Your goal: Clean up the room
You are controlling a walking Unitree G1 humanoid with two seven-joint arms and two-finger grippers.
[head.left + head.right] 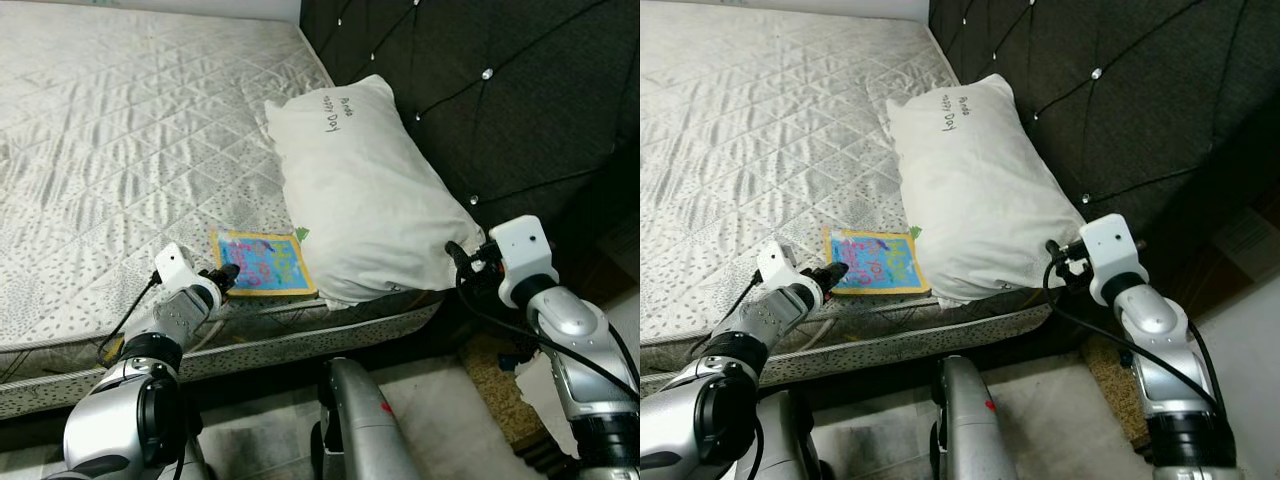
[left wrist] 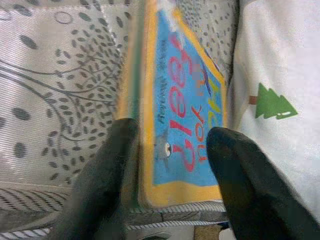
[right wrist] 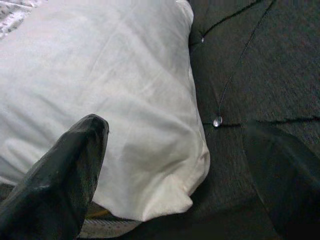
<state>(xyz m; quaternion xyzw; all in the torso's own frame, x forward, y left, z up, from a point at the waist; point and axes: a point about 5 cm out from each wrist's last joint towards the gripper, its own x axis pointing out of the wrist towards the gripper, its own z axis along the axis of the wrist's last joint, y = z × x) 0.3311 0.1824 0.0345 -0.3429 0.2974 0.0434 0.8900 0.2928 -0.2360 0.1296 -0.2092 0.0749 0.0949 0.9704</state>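
Observation:
A colourful picture book [image 1: 262, 262] with a yellow border lies tilted on the mattress [image 1: 120, 130] near its front edge, tucked against a white pillow [image 1: 360, 190]. My left gripper [image 1: 226, 276] is at the book's near left corner. In the left wrist view, its open fingers [image 2: 105, 170] straddle the book's [image 2: 185, 110] left edge. My right gripper [image 1: 456, 252] hovers open by the pillow's near right corner. One finger [image 3: 75, 160] is over the pillow [image 3: 100, 65], the other over the dark headboard.
A dark tufted headboard [image 1: 500, 100] rises behind and to the right of the pillow. The mattress edge runs in front of me, with my silver body [image 1: 360, 420] and pale floor below. A brown mat [image 1: 490, 370] lies at the lower right.

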